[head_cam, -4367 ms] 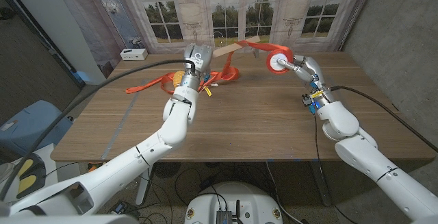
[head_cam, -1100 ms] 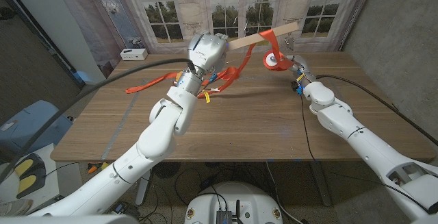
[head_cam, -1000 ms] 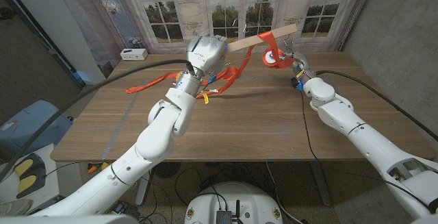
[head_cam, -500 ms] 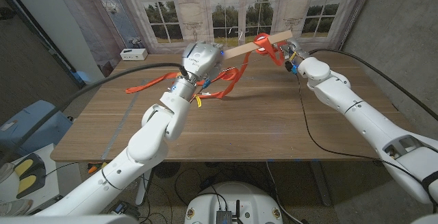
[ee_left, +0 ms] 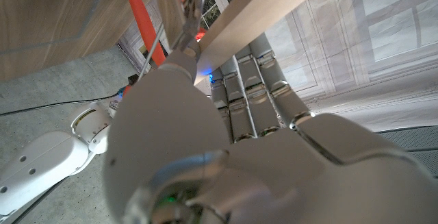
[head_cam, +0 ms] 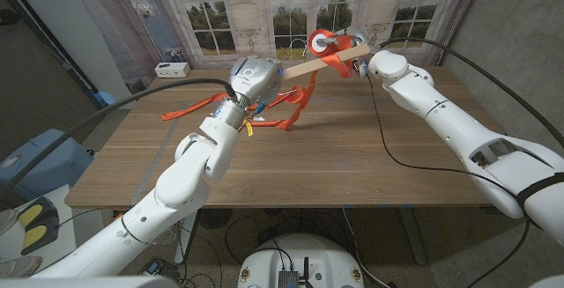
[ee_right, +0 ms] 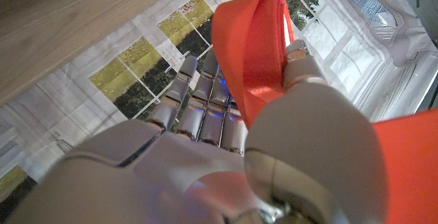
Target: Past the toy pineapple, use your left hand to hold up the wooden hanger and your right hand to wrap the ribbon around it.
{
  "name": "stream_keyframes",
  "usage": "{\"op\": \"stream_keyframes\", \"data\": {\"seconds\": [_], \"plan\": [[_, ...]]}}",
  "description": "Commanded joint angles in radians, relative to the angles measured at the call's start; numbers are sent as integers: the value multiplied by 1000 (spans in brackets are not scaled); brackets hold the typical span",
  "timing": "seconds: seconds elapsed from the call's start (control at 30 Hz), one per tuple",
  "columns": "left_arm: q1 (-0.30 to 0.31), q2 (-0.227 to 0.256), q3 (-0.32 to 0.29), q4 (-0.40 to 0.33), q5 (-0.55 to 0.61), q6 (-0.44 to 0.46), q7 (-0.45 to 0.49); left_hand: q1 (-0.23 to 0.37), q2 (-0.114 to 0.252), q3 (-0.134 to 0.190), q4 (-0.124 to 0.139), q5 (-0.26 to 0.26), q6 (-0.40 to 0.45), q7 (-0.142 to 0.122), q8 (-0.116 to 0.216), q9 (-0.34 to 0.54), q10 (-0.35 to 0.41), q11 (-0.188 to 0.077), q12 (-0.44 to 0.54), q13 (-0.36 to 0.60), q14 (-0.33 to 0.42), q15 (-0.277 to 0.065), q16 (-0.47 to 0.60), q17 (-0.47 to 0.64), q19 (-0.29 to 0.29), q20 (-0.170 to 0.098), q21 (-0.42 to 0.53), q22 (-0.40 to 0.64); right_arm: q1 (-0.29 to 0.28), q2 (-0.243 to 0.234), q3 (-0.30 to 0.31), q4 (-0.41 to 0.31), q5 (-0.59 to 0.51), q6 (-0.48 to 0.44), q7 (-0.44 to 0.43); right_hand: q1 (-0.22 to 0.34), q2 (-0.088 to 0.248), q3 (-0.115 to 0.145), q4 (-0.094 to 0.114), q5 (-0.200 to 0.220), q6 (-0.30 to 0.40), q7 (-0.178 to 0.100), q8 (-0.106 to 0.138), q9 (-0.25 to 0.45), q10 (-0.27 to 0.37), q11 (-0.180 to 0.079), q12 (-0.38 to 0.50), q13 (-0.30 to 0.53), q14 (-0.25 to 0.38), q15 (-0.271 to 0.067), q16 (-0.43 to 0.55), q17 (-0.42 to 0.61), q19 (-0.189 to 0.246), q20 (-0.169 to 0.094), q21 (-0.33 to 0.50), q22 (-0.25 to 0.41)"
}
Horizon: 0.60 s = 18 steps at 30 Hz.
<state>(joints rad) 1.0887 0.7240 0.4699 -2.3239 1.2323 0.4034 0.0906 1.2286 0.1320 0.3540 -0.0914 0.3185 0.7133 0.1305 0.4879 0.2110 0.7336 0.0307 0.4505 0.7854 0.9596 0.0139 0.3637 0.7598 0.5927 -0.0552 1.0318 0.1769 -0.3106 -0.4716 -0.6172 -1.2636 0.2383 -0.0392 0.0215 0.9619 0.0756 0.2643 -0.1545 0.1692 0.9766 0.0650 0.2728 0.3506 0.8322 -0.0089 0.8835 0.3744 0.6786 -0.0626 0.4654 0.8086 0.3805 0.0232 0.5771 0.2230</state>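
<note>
Here, the left hand [head_cam: 250, 76] is up in the air over the far side of the table [head_cam: 335, 165], and it grips the hanger [head_cam: 310, 66]. The hanger is a flat wooden bar. It sticks out from the hand toward the right and tilts up a little at its far right end. In the left wrist view the fingers [ee_left: 256, 80] fold over the hanger [ee_left: 260, 11] and hold it tight.

The right hand [head_cam: 359, 43] is also up high, at the right end of the hanger. It holds the roll of ribbon [head_cam: 323, 41] — the red roll sits just above the bar, near its right end. In the right wrist view the ribbon [ee_right: 253, 46] lies across the right hand [ee_right: 226, 148], pressed between the thumb and the fingers [ee_right: 198, 107].

From the roll, the red ribbon loops over the bar and hangs down to the table. It trails along the wood to the left, past the left arm, and ends in a long flat strip at the far left.

Under the left hand there is something small and yellow hanging from the wrist — I cannot tell what it is. A small white box [head_cam: 171, 69] sits at the far left edge, by the window.
</note>
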Motion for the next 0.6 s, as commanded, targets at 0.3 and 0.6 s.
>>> {"op": "stream_keyframes", "data": {"seconds": [0.3, 0.6], "plan": [[-14, 10, 4, -43, 40, 33, -180, -11, 16, 48, -12, 10, 151, -132, 2, 301, 174, -165, -2, 4, 158, -242, -4, 7, -9, -91, 9, 2, 149, 78, -60, 135, -69, 55, 59, 38, 94, 72, 49, 8, 94, -75, 4, 4, 23, -28, 53, 136, 2, -144, -10, 7, -7, -3, 10, 0], [15, -15, 24, -16, 149, 66, -81, -12, 15, 48, -12, 11, 148, -136, 0, 303, 172, -168, -4, 7, 159, -242, -7, 10, -11, -91, 8, 2, 176, 98, -51, 167, -96, 51, -4, 34, 93, 72, 52, 10, 90, -85, 2, 6, 16, -33, 56, 139, 0, -146, -18, 6, -13, -13, 12, -1]]}}
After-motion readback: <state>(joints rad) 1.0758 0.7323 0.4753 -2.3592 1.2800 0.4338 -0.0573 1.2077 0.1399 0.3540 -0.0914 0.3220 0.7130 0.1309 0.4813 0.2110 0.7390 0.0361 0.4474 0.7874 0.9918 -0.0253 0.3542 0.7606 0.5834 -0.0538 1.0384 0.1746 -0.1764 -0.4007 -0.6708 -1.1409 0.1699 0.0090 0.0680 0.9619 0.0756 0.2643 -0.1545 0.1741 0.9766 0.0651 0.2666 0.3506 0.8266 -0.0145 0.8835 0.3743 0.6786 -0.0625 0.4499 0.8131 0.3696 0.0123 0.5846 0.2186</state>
